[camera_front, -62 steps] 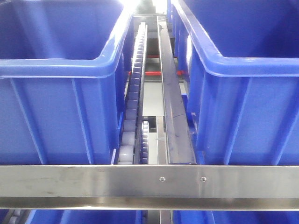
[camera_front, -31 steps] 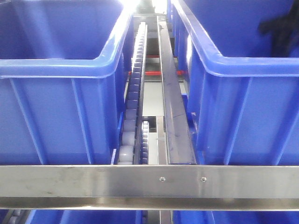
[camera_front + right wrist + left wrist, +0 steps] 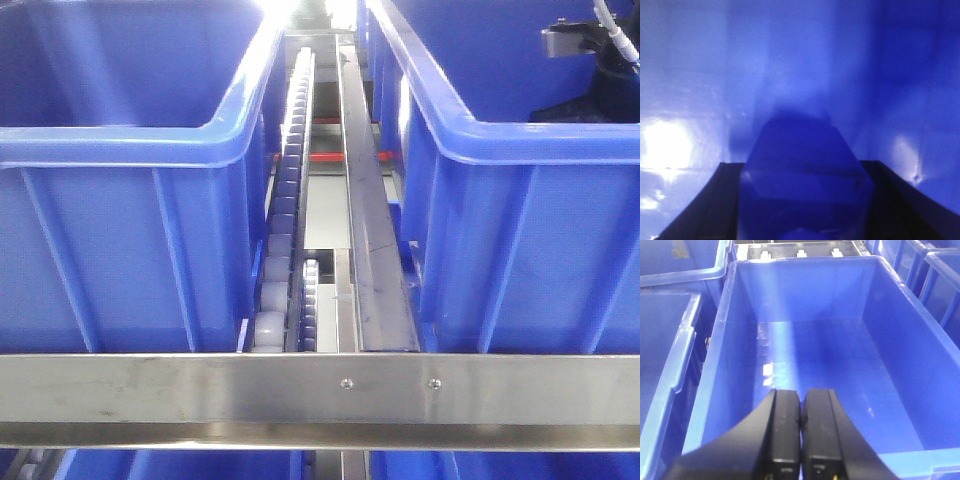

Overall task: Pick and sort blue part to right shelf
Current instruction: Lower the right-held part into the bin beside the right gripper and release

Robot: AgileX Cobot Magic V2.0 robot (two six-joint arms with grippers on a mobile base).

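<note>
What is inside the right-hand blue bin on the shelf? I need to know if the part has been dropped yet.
Only the right arm shows inside the right bin; its gripper holds a blue part. The bin floor is hidden.

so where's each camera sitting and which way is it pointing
Front view: ahead of the shelf rail, facing two blue bins; the right arm reaches into the right bin.
Left wrist: above an empty bin, looking down; the left gripper is shut.
Right wrist: inside a bin, the right gripper holding a blue part.
Front and right wrist views share that bin.

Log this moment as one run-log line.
phase: placing | right gripper: shut on blue part, inside right blue bin | left gripper: shut, empty, over another bin
</note>
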